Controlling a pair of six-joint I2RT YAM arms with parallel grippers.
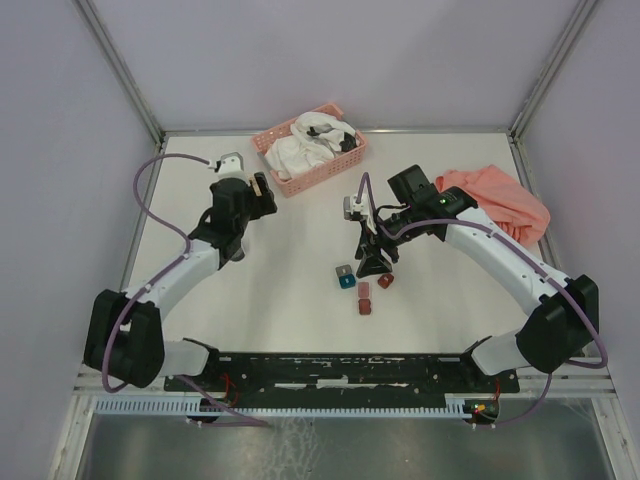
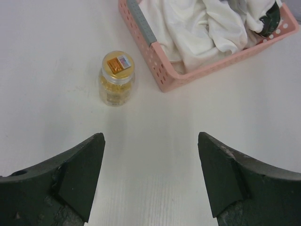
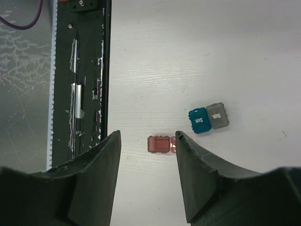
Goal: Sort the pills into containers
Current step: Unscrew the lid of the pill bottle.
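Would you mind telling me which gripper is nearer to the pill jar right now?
Left. The left gripper hovers open just short of the jar, which stands beside the pink basket; the right gripper hangs over the small boxes, well away from it.

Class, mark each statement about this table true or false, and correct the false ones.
1. The jar stands inside the pink basket. False: it stands on the table, beside the basket.
2. The jar's cap is on. True.
3. The teal box and the grey box sit touching. True.
4. The left tool grips the jar. False: it is open and empty, apart from the jar.
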